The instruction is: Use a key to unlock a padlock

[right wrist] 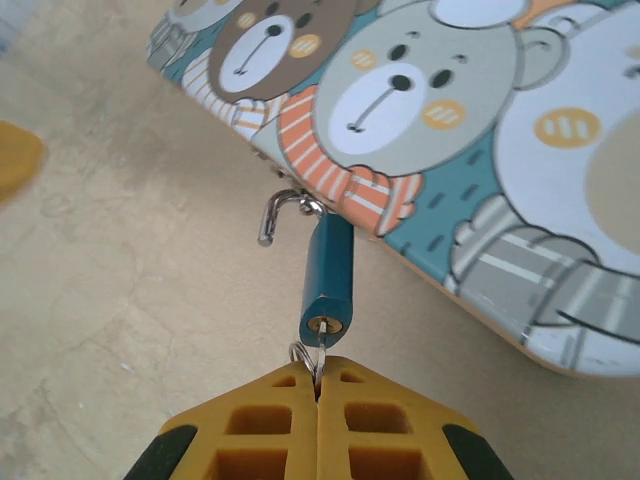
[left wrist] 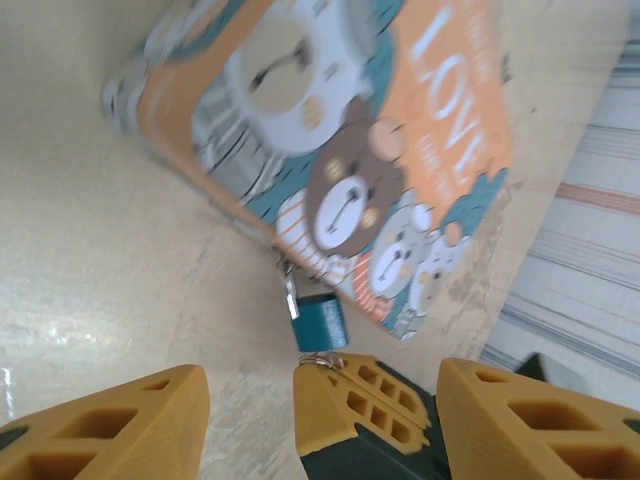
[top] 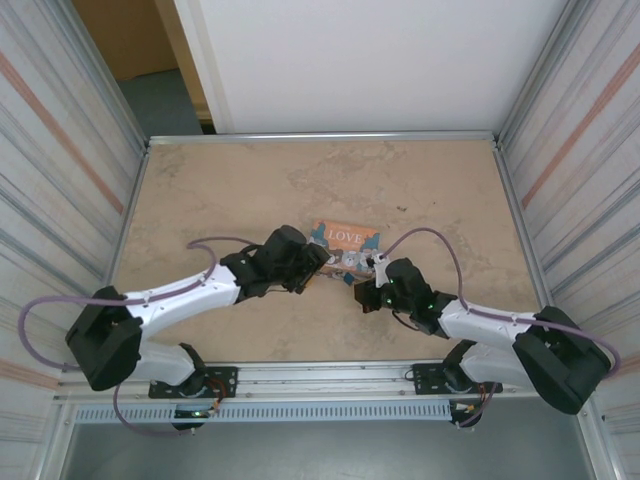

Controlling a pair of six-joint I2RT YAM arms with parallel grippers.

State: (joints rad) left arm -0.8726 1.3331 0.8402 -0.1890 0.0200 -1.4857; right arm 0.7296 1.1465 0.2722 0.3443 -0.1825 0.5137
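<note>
Abutting, seemingly, the right gripper (right wrist: 318,385): padlock (right wrist: 328,277)

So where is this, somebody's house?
Probably not: it looks like a robot test booth. A left arm and a right arm are bolted to a metal rail, and striped panels wall in the tabletop.

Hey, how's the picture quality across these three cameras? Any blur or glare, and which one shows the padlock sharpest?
Right wrist view: sharpest, with the padlock crisp under soft, even light. Left wrist view: the LOVE box is smeared by blur, the padlock is still readable, and there is a glare patch on the table at lower left. Top view: evenly lit, no glare, but the padlock is too small to make out.
</note>
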